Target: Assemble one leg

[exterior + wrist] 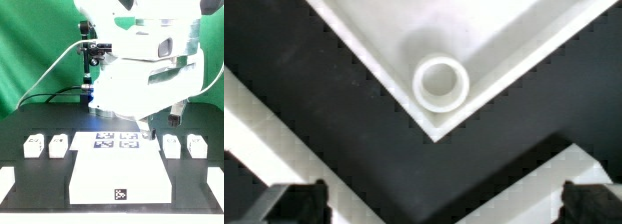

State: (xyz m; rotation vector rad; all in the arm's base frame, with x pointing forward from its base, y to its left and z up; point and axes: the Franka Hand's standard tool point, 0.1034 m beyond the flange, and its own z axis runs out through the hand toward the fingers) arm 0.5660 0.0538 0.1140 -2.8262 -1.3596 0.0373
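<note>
The gripper (438,203) stands wide open: its two dark fingers (295,203) sit far apart in the wrist view, with the black table (331,120) and parts of white pieces between them and nothing held. Beyond them the wrist view shows a corner of the white panel (491,40) with its round socket (439,83). In the exterior view the arm (140,70) hangs low over the table, coming down by the marker board (115,140) on the exterior view's right. The leg (172,147) lies on the table just to the right of that spot — near the gripper, apart from it, not grasped. A second leg (197,145) sits beside it; two more legs (35,147) lie well apart at the exterior view's left.
</note>
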